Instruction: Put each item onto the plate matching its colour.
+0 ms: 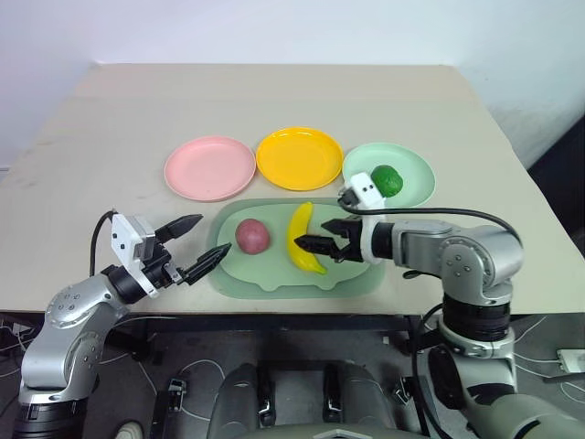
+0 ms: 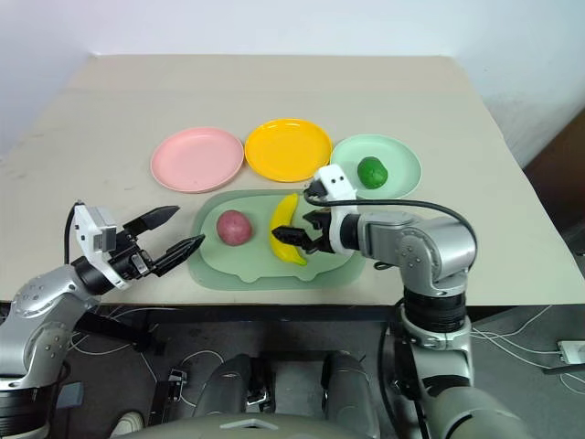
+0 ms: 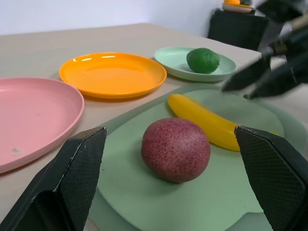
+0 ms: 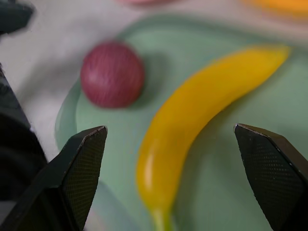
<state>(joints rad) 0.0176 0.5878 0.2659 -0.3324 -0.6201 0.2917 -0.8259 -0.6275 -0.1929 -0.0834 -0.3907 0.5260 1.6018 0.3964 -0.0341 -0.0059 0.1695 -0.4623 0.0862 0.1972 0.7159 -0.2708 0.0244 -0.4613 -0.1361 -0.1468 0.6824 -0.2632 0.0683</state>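
Banana (image 1: 303,240) is seen lying on the pale-green tray (image 1: 274,279), beside the reddish-purple fruit (image 1: 252,236); the green vegetable (image 1: 387,179) already sits on the mint plate (image 1: 416,187). Right gripper (image 1: 315,245) is held just over the banana, jaws wide and empty. The banana's thick middle should be straddled crosswise before closing, then carried to the yellow plate (image 1: 299,157). Left gripper (image 1: 201,245) is parked at the tray's edge, jaws wide.

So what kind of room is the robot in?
Probably a lab or test room, not a kitchen: a plain table by bare walls, toy food like the banana on plastic plates, and loose cables on the floor.
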